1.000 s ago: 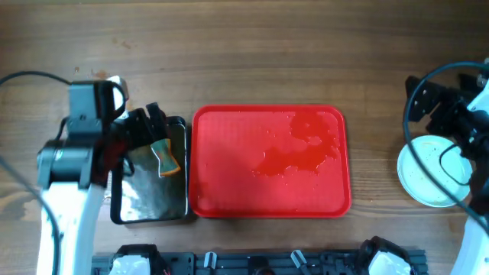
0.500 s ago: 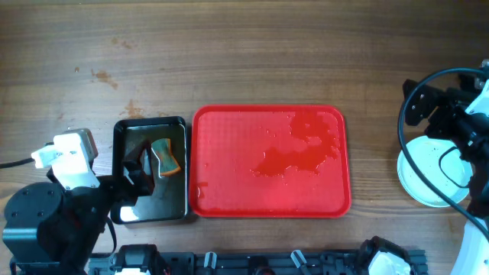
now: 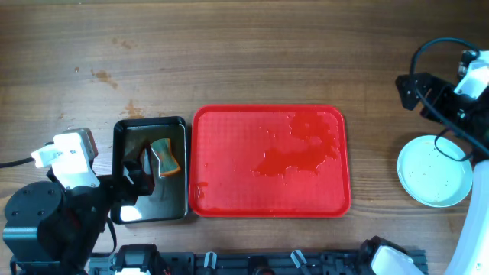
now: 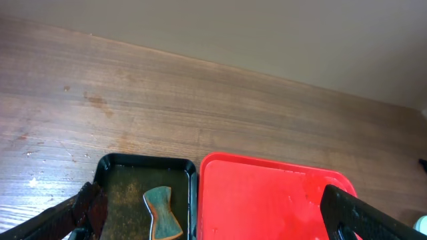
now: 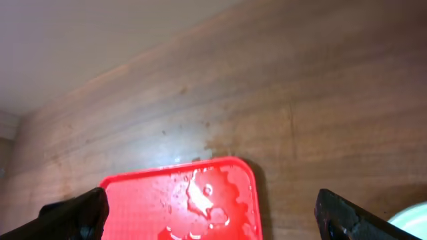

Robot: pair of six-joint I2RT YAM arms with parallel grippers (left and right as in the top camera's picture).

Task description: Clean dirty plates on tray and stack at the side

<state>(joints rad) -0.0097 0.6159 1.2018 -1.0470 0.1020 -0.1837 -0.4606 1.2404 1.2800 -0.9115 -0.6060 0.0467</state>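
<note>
Right arm had swung down and a little sideways off the stack of pale blue-white round plates (image 3: 435, 170) since half a second earlier, while the left arm hadn't budged. That stack sat on the wood just right of the big red plastic tray (image 3: 229, 153), which lay long-side left to right, wet but plateless. So the plates were on the robot's side of the right gripper (image 5: 215, 223), way nearer it than the left gripper (image 4: 213, 220) by the small glossy black tray (image 3: 149, 120). Both claws were spread wide, holding nothing.
</note>
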